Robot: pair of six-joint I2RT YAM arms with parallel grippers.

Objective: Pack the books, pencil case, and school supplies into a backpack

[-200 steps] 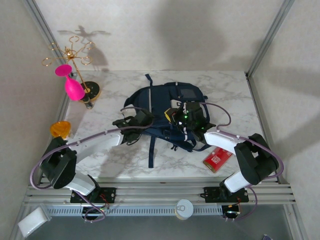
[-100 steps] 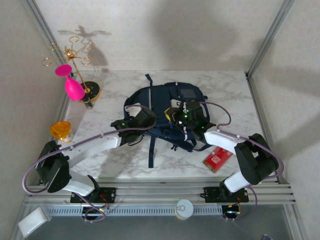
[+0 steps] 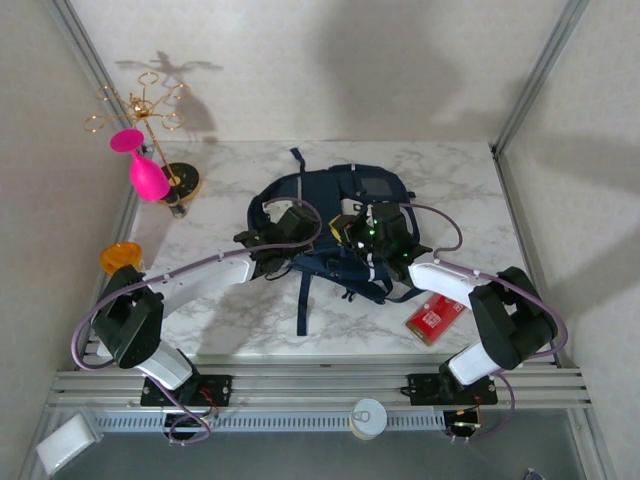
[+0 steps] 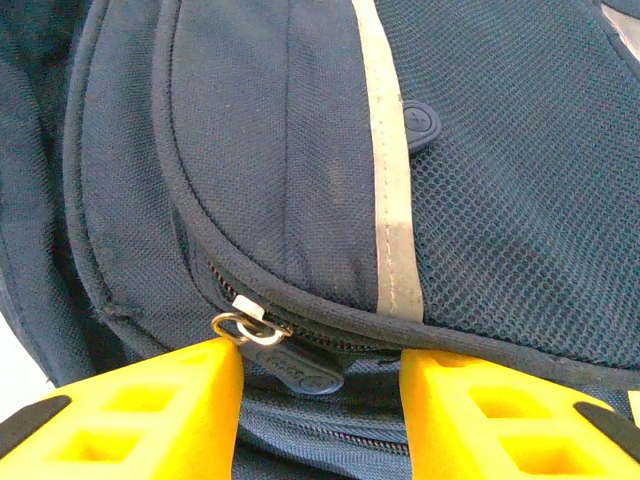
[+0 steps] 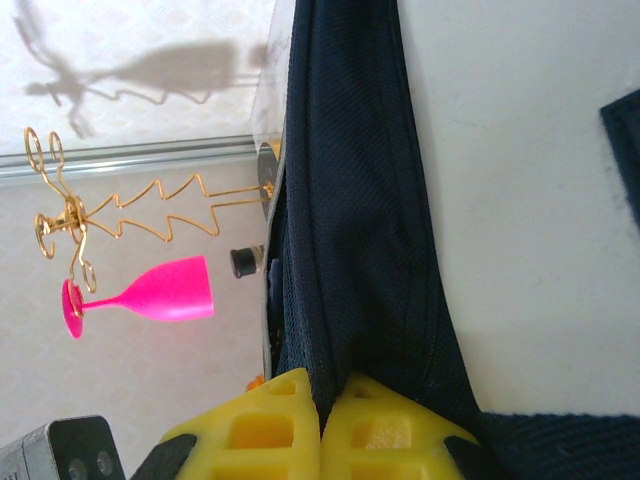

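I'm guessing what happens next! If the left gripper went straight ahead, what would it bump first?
Most likely the dark zipper pull on the backpack, lying between the open jaws of the left gripper; depth is hard to judge.

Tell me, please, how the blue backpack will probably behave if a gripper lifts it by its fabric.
Probably floppy: the backpack lies slumped, and its fabric folds where the right gripper pinches it. It would likely sag rather than rise whole. Its mesh looks rough, so it should hardly slip.
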